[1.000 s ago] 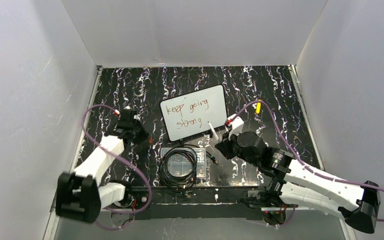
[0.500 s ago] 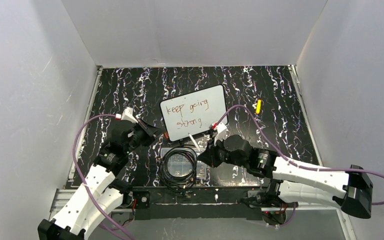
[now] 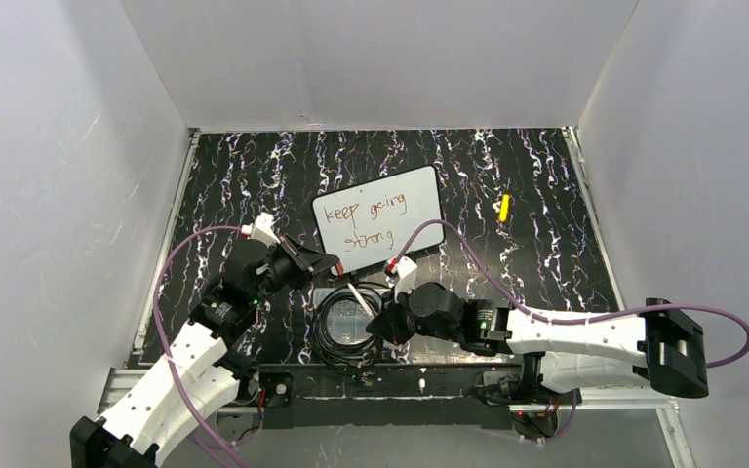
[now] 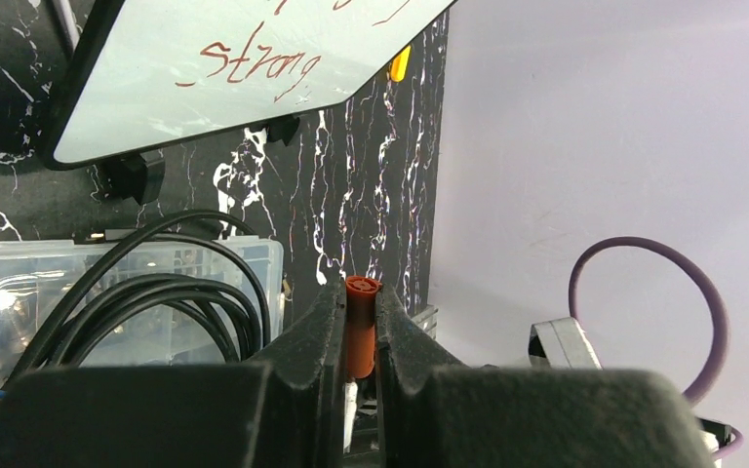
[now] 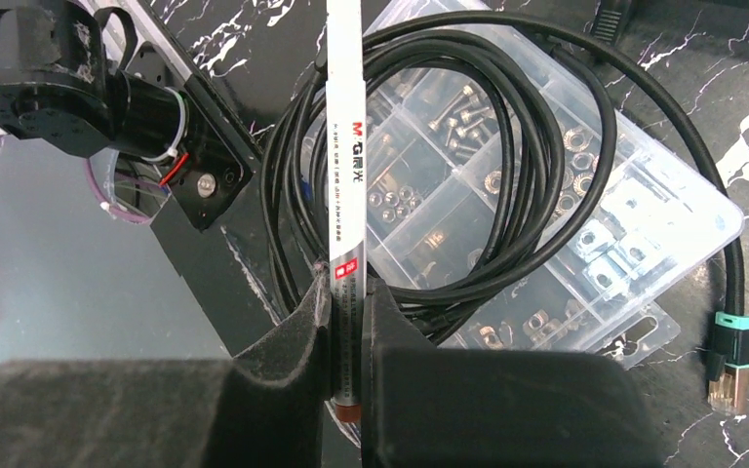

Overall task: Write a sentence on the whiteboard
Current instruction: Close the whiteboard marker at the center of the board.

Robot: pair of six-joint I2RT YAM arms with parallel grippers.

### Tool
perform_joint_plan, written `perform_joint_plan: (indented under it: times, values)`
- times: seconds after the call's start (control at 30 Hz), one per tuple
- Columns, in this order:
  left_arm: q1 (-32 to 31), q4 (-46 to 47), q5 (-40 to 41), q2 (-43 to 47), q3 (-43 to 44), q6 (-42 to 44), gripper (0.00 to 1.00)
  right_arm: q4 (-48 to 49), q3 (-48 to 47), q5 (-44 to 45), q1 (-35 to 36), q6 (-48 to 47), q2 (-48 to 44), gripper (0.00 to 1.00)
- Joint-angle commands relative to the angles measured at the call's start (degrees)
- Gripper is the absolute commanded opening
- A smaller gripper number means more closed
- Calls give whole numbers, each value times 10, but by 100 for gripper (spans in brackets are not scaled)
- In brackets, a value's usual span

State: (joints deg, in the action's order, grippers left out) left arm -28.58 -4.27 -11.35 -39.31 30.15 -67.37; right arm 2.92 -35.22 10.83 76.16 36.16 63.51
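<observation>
The whiteboard (image 3: 378,220) stands at the table's middle on two black feet, bearing the sentence (image 3: 371,222) "keep going strong" in reddish-brown marker; its lower edge with "strong" shows in the left wrist view (image 4: 224,73). My right gripper (image 3: 374,319) is shut on a white marker (image 5: 344,156) and holds it above the clear box, tip toward my left gripper. My left gripper (image 3: 330,263) is shut on the orange-red marker cap (image 4: 360,327), just left of the board's near corner.
A clear plastic parts box (image 3: 359,317) with a coiled black cable (image 5: 507,146) lies in front of the board, under both grippers. A small yellow object (image 3: 504,206) lies right of the board. White walls enclose the table.
My right gripper has carried the marker away from the board, left and nearer, over the box. My left arm has swung right and extended, bringing the cap toward the marker.
</observation>
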Motion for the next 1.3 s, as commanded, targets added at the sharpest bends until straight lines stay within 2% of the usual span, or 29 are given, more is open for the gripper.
perform_joint_plan:
  times: [0.0, 1.27]
  values:
    - [-7, 12, -8, 6, -11, -7, 0, 39, -36, 22, 8, 7, 4, 1]
    - [-22, 22, -9, 12, -16, -18, 0, 31, -44, 45, 10, 15, 14, 1]
